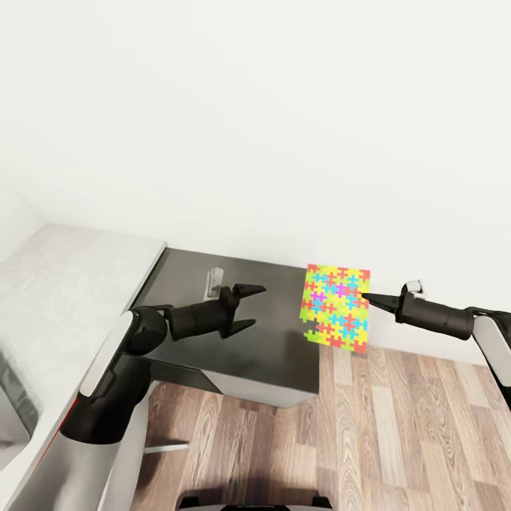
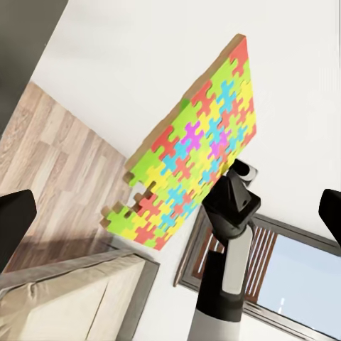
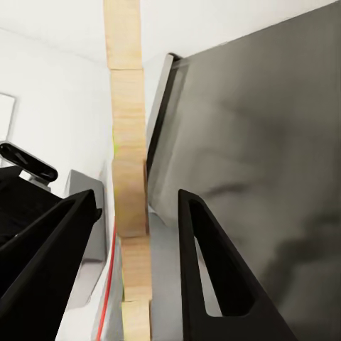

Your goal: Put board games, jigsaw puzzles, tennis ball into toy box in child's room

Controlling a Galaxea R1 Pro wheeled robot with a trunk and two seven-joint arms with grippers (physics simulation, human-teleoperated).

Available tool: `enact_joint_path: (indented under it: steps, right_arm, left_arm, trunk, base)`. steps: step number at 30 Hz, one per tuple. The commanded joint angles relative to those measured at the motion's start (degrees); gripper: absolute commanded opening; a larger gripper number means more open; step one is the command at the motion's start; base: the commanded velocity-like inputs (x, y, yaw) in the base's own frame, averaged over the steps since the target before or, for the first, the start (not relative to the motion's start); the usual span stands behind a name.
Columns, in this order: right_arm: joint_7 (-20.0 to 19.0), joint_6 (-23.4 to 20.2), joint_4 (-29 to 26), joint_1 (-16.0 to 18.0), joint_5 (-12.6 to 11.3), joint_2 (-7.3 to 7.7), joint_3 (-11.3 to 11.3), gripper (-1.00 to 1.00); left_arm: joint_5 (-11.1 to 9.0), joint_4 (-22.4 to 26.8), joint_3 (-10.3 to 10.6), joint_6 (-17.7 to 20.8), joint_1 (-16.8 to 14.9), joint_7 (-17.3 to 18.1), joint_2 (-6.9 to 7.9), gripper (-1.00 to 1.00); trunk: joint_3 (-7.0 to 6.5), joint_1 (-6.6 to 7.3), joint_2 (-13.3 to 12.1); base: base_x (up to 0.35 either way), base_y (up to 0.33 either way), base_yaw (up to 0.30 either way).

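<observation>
- While the right gripper point(image 1: 366, 296) pinches the jigsaw puzzle point(image 1: 336, 308) by its edge, upright in the air beside the dark lower surface point(image 1: 234, 333), carry it steadily to the toy box.
- Keep the grip firm; a thin sheet could swing.
- Left gripper point(image 1: 255, 307) hangs open, holding nothing.

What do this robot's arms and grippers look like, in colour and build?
Both arms are glossy black, rounded segments with white shell panels near the shoulders. The left gripper and the right gripper each end in two black, pointed, tapering fingers. A small white-and-grey block sits on the right wrist. A thin red line edges the left-side white body panel.
</observation>
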State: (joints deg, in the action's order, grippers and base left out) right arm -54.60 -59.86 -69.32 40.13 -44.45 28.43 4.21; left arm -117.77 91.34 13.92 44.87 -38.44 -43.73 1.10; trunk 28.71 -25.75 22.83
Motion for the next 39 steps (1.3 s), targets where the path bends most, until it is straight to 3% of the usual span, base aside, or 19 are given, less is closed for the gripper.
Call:
enact_joint_path:
  steps: [1, 22, 39]
  right_arm:
    - [-0.23, -0.14, -0.18, -0.01, 0.26, 0.01, 0.05, -1.00]
    - [0.71, -0.14, -8.30, -3.34, 0.24, -0.02, 0.25, -1.00]
    - [1.56, -0.14, -9.45, -3.77, 0.24, -0.04, 0.32, -1.00]
  left_arm:
    - [-0.60, 0.03, 0.03, -0.14, -0.05, -0.59, 0.01, 1.00]
    - [-0.53, -0.02, 0.10, -0.18, -0.14, -0.57, -0.05, 1.00]
    - [-0.53, -0.02, 0.14, -0.13, -0.14, -0.57, -0.05, 1.00]
  trunk:
    - [-0.01, -0.04, 0.09]
    - [-1.96, -0.04, 0.09]
    - [-3.54, -0.04, 0.09]
  base:
    - [0.000, 0.000, 0.000]
    - [0.000, 0.000, 0.000]
    - [0.000, 0.000, 0.000]
